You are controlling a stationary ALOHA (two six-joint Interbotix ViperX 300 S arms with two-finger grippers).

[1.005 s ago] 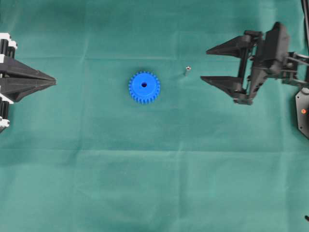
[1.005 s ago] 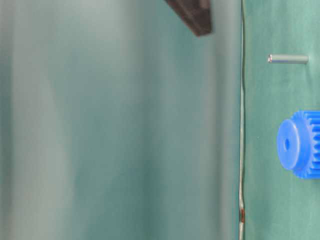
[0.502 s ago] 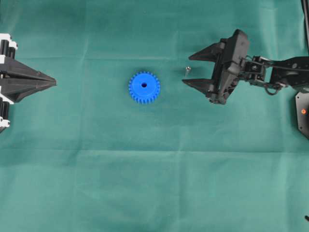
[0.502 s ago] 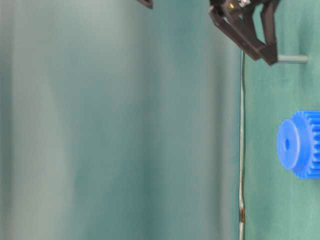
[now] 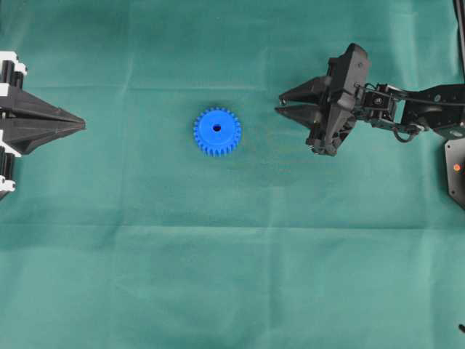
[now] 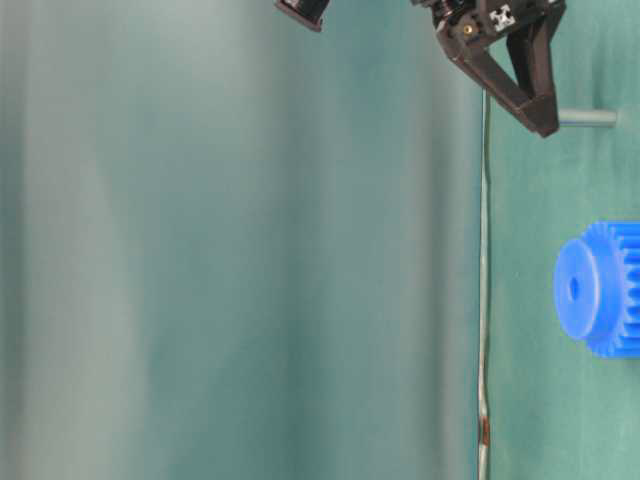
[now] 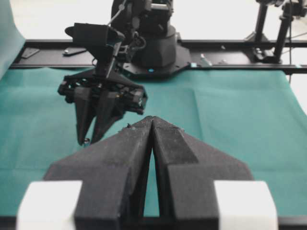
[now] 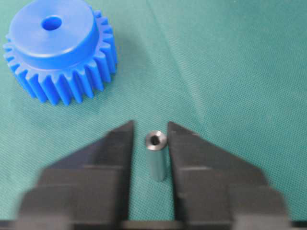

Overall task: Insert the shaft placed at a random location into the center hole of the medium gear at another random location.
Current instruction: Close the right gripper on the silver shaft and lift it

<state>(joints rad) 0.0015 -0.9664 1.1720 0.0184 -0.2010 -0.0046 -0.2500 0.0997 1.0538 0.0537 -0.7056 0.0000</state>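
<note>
1. Left gripper point(image 5: 81, 125) sits at the far left edge of the overhead view, fingers pressed together with nothing between them, well apart from the task's things.
2. Centre of that view: the medium gear point(image 5: 217, 131) lies flat on the green cloth point(image 5: 218, 276), its center hole point(image 5: 216, 128) facing up and unobstructed.
3. Right of the gear, the right gripper point(image 5: 280, 106) points toward it, jaws narrowed but not closed.
4. In the right wrist view the shaft point(image 8: 156, 155) stands upright between the two fingers point(image 8: 112, 148), with a sliver of gap on each side, so it looks bracketed, not yet clamped.
5. Judged from this, the right arm is far nearer; the gear lies ahead and to the left of its fingertips, at upper left of the wrist view.
</note>
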